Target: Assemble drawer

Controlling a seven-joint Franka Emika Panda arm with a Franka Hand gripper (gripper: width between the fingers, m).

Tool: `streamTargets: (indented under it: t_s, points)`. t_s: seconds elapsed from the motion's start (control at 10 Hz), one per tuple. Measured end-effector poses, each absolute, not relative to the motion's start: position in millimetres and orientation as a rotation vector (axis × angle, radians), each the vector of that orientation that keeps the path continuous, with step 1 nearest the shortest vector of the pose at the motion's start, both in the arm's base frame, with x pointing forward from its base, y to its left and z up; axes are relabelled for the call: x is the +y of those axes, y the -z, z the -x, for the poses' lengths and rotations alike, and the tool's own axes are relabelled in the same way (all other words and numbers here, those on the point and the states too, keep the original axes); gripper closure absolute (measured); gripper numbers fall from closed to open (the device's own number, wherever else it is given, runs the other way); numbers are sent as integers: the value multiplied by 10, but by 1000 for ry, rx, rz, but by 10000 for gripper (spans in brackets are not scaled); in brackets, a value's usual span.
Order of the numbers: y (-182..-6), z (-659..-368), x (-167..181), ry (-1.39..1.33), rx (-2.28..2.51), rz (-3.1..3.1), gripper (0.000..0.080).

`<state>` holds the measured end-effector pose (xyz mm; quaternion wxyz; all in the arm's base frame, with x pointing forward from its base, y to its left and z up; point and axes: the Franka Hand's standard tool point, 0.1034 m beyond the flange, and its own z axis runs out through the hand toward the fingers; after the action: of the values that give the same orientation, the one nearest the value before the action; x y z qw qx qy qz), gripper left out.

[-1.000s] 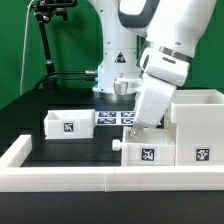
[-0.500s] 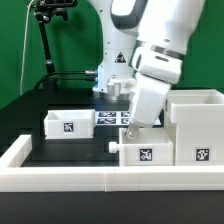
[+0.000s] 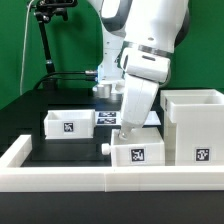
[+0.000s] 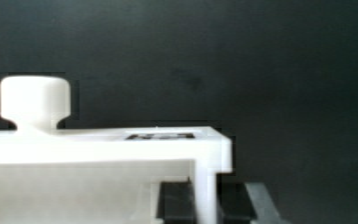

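My gripper [image 3: 129, 128] is shut on the wall of a small white knobbed tray [image 3: 138, 155] and holds it at the front of the table, just left of the tall white housing [image 3: 196, 125] in the exterior view. The tray's knob [image 3: 105, 147] points to the exterior view's left. In the wrist view the tray [image 4: 105, 160] fills the lower part with its knob [image 4: 34, 100] upright, and its thin wall runs between the two dark fingers [image 4: 181, 200] of the gripper [image 4: 211, 205]. A second tray [image 3: 70, 123] rests further left.
The low white border wall [image 3: 90, 181] runs along the front and up the exterior view's left side. The marker board [image 3: 112, 117] lies flat behind the trays, in front of the arm's base. A black camera stand [image 3: 45, 45] is at the back left.
The gripper has slid the held tray toward the exterior view's left, away from the housing. The second tray and the housing have not moved.
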<state>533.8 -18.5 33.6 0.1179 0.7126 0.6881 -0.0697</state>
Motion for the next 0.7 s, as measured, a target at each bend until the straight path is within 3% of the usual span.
streamTargets:
  t_s: [0.7]
  points:
    - [-264, -5314, -40, 136, 2033, -2095, 753]
